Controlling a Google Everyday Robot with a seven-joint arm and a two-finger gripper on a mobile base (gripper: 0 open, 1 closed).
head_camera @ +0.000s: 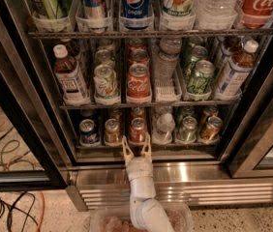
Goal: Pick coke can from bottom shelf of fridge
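The fridge point(20, 105) stands open in front of me in the camera view. Its bottom shelf point(185, 154) holds a row of cans. The coke can point(137, 129), red with a silver top, stands upright in the middle lane. My gripper point(136, 146) is just in front of the shelf's lip, directly below the can. Its two pale fingers point(126, 150) are spread open, reaching up toward the can's lower sides without closing on it. The white arm point(141, 192) comes up from the bottom edge.
On the bottom shelf a gold-brown can point(111, 130) and a blue-and-silver can point(88, 132) stand left of the coke can, and a clear bottle point(163, 127) right. Another coke can point(138, 83) sits one shelf above. Cables point(10, 207) lie on the floor left.
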